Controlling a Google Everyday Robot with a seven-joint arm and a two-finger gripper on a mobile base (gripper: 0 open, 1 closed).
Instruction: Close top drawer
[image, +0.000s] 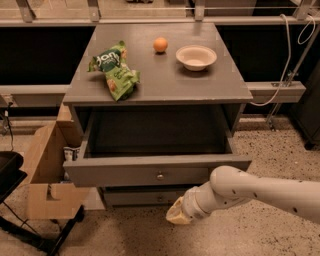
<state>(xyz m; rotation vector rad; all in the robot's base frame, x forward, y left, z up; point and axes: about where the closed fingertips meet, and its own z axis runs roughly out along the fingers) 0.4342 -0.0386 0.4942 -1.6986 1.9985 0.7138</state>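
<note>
The top drawer (125, 175) is a wide grey box with a flat front panel and a small round metal knob (160, 175) at centre. It stands pulled out from the grey cabinet (165, 85), and its inside looks empty. My gripper (177, 214) is at the end of the white arm (250, 192), which reaches in from the lower right. It sits low, just below and in front of the drawer's front panel, a little right of the knob and near the lower drawer front (145, 197).
On the cabinet top lie a green snack bag (115, 70), an orange (160, 44) and a white bowl (196, 56). An open cardboard box (45, 175) stands at the left, next to a black frame (15, 200). Cables (285, 65) hang at the right.
</note>
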